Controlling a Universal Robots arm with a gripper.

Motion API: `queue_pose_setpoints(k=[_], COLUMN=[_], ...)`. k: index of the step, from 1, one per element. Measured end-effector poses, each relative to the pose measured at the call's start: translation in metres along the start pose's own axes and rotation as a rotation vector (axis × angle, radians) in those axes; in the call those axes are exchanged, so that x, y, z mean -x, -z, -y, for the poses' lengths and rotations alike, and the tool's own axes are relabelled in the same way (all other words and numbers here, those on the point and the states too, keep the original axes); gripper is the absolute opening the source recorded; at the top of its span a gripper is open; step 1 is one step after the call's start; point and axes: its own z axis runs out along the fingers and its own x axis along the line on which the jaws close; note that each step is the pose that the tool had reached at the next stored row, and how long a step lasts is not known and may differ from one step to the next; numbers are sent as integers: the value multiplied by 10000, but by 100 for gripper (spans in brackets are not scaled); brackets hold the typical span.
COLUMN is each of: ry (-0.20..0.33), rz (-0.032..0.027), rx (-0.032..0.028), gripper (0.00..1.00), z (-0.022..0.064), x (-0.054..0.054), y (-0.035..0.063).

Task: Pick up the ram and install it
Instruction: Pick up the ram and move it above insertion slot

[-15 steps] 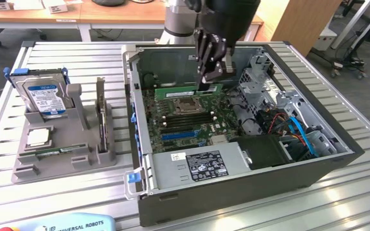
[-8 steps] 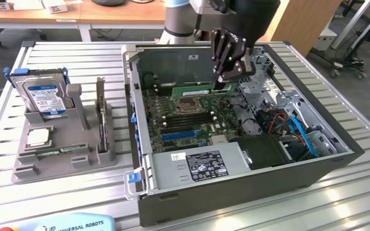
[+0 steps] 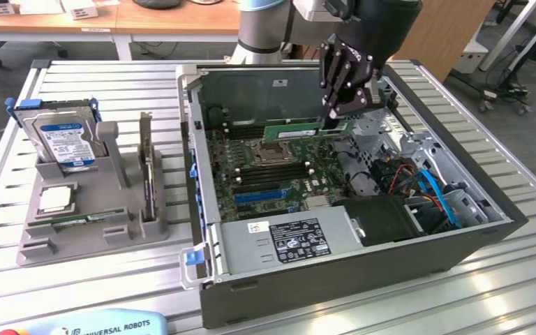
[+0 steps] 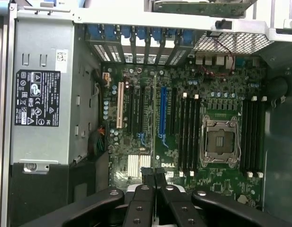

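Observation:
The ram [image 3: 294, 131], a long green board, hangs level above the motherboard [image 3: 268, 171] inside the open computer case [image 3: 343, 279]. My gripper [image 3: 331, 124] is shut on the ram between its two ends. In the wrist view the gripper [image 4: 154, 176] points down at the board with its fingers [image 4: 145, 182] pressed close together, the ram edge-on between them. The black memory slots [image 4: 188, 135] lie beside the empty CPU socket [image 4: 220, 142], with more slots [image 4: 252, 137] on its other side.
A grey fixture [image 3: 91, 230] at the exterior view's left holds a blue-labelled hard drive [image 3: 63, 139], a square silver chip [image 3: 56, 199] and a green stick [image 3: 75, 222] lying flat. The power supply [image 3: 287, 241] and cables [image 3: 435, 195] fill the case's near side.

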Motion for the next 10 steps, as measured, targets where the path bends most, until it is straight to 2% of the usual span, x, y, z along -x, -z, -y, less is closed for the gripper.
queue_pose_setpoints(k=[6, 10], ry=[-6, -6], rz=[0, 1], rx=[-1, -1], gripper=[12, 12], z=[25, 27], x=[0, 55], y=[1, -4])
